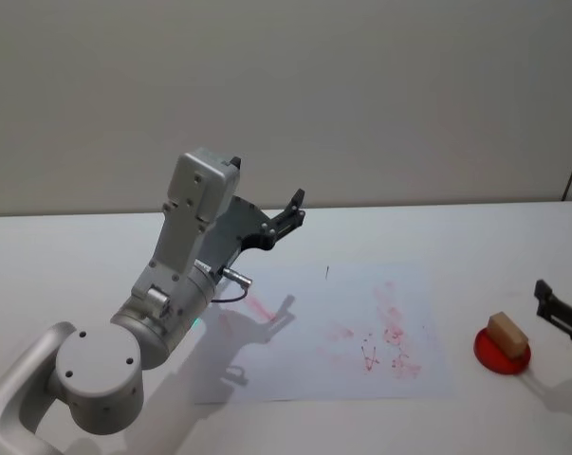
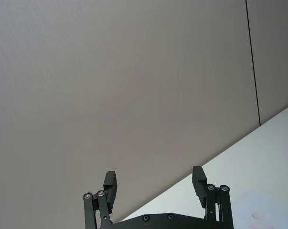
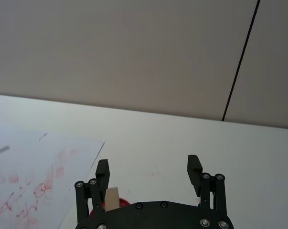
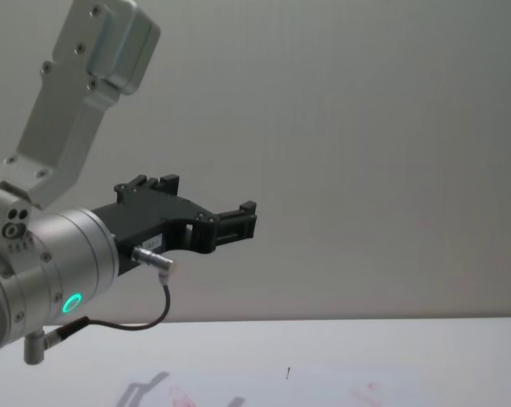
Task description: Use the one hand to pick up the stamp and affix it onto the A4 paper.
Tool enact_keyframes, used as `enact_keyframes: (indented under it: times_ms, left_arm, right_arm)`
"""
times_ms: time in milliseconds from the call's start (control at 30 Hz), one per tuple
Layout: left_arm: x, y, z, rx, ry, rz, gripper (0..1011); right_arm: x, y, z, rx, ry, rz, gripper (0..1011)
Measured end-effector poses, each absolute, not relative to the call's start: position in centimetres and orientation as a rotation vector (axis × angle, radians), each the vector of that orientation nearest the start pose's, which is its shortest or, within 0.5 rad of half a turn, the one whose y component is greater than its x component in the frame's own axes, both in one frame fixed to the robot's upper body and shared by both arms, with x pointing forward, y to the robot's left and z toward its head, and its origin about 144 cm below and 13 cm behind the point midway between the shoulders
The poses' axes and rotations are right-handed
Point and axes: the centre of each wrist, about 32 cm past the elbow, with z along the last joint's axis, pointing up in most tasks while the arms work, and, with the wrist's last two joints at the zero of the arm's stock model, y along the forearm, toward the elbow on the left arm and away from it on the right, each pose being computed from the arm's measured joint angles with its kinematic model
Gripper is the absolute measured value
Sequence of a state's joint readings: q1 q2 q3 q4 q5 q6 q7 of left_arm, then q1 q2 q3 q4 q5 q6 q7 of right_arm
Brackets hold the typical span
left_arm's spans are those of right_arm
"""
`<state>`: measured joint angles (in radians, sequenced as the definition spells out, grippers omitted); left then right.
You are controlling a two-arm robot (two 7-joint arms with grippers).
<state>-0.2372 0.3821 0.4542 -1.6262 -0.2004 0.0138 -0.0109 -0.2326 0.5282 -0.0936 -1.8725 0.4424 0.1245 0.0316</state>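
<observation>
The stamp (image 1: 507,334), a small light-brown wooden block, rests on a round red pad (image 1: 502,354) at the table's right. My all-black right gripper (image 1: 549,301) hovers just right of it, open and empty. In the right wrist view this gripper (image 3: 148,170) has the stamp (image 3: 112,196) just below one finger (image 3: 102,171). The A4 paper (image 1: 342,322), smeared with red ink, lies flat mid-table, also seen as paper (image 3: 34,162) and paper (image 4: 323,386). My left gripper (image 1: 295,209), on its silver wrist with a green ring, is raised above the paper's left side, open and empty.
The white table (image 1: 67,256) runs to a plain wall behind. The raised left arm (image 1: 186,256) casts a shadow across the paper's left half. A tiny black mark (image 1: 327,272) sits near the paper's far edge.
</observation>
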Motion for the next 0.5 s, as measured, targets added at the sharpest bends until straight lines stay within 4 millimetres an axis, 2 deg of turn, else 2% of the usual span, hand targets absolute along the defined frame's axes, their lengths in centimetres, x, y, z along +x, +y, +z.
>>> enact_keyframes:
  times_ms: [500]
  left_arm:
    - [49.20,19.84,120.44,0.061,-0.268,1.124,1001]
  right_arm:
    - [38.38,-30.43,117.12,-0.290,0.109,-1.255,1001]
